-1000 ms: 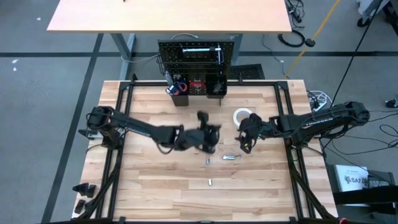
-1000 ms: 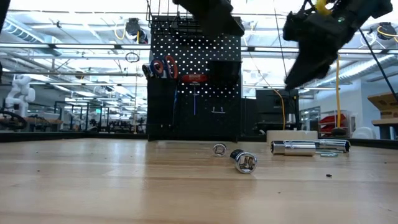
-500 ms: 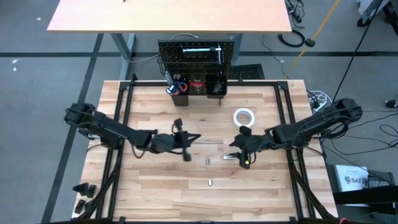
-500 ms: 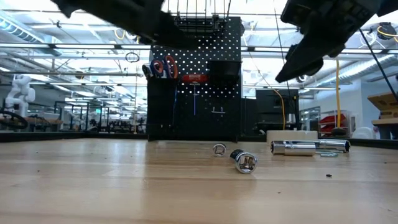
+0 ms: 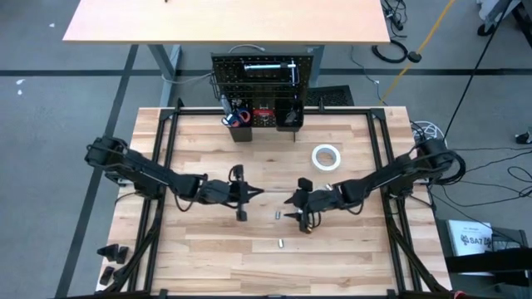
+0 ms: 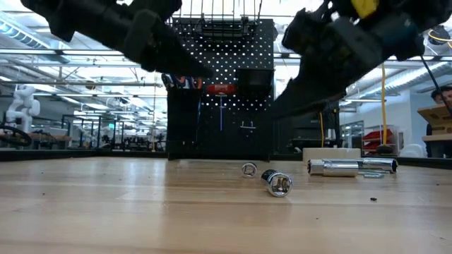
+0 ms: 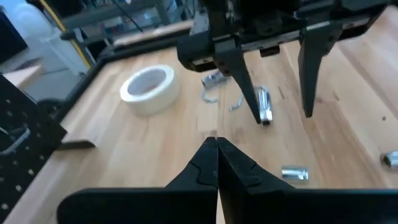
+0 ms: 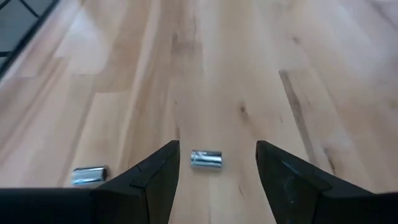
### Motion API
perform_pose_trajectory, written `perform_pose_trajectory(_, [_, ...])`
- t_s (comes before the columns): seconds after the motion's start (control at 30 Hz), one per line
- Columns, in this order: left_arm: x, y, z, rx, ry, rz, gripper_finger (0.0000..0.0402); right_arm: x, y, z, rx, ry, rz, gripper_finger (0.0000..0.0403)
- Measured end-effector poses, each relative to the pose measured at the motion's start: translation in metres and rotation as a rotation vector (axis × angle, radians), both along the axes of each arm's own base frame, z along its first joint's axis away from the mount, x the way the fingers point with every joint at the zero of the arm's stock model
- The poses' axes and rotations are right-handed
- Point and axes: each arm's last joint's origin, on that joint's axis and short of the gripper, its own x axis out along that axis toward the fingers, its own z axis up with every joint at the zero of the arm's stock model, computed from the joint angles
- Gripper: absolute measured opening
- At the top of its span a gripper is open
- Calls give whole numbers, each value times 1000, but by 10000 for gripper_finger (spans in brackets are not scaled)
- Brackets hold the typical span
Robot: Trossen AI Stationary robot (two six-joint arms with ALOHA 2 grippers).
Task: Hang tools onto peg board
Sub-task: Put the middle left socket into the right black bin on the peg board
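The black peg board [image 5: 264,79] stands upright at the table's far edge, with scissors [image 6: 182,76] and a red-handled tool [image 6: 220,89] on it. The white tape roll [image 5: 325,156] lies flat on the table. Several small silver sockets lie mid-table: one [image 8: 206,158] shows between my right gripper's open fingers, another [image 5: 281,244] lies nearer the front. A longer silver piece [image 7: 264,107] lies under my right gripper. My right gripper [image 7: 283,118] is open and hovers above the table, touching nothing. My left gripper [image 7: 216,146] is shut and empty, left of centre [image 5: 256,193].
Black bins [image 5: 241,124] hang along the peg board's lower edge. Small metal bits [image 7: 214,79] lie near the tape roll. The two grippers face each other mid-table, close together. A second table [image 5: 224,21] stands behind the peg board.
My left gripper has gone back from the table's centre toward the left edge and a little nearer. My right gripper has gone from beside the tape roll toward the left and the near edge, and now hangs over the sockets. Nothing on the table has moved.
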Motion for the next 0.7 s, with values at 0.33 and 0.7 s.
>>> perform_pose_trajectory(0.33, [10,4,-16,20,4,27,84,18,6,-24,14,54,-27,230])
perform_pose_trajectory(0.7, [11,8,-16,8,-4,58,107,61,18,-33,-75,279,-15,251])
